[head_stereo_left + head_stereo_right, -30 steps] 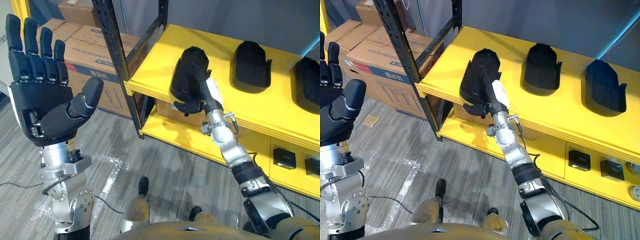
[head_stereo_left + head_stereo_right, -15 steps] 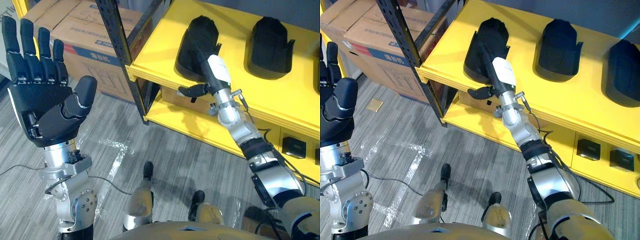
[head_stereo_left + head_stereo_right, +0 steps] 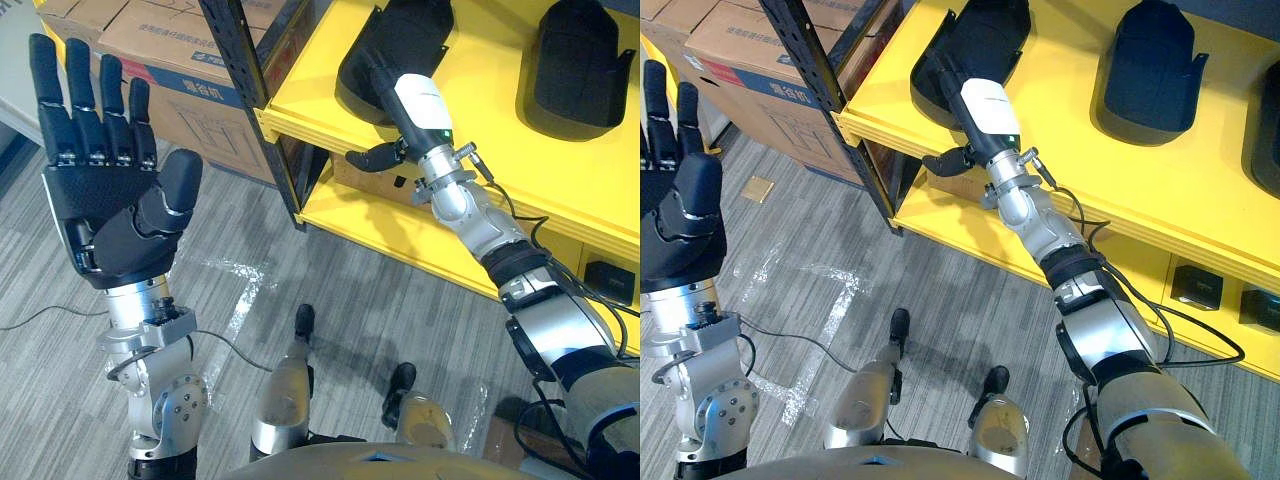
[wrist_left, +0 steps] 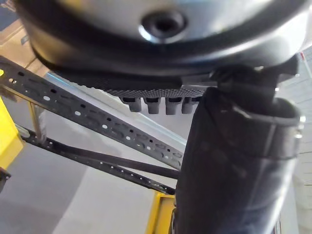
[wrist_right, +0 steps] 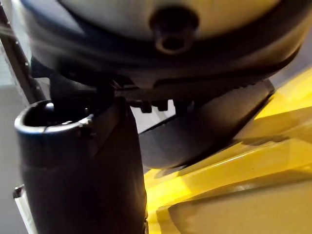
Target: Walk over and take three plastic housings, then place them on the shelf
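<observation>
Three are on the shelf [image 3: 310, 105]: left housing [image 3: 985, 40], middle housing [image 3: 1155, 60], right housing [image 3: 1268, 140]. Your right hand [image 3: 420, 100] lies straight-fingered against the left housing, thumb clear, gripping nothing. Your left hand [image 3: 105, 200] is raised, open, empty. Looks like only the pull-back is left.

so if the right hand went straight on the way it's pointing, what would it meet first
The leftmost black plastic housing on the yellow shelf. The right hand points at its near edge and looks to be right against it, though actual contact is hard to judge.
</observation>
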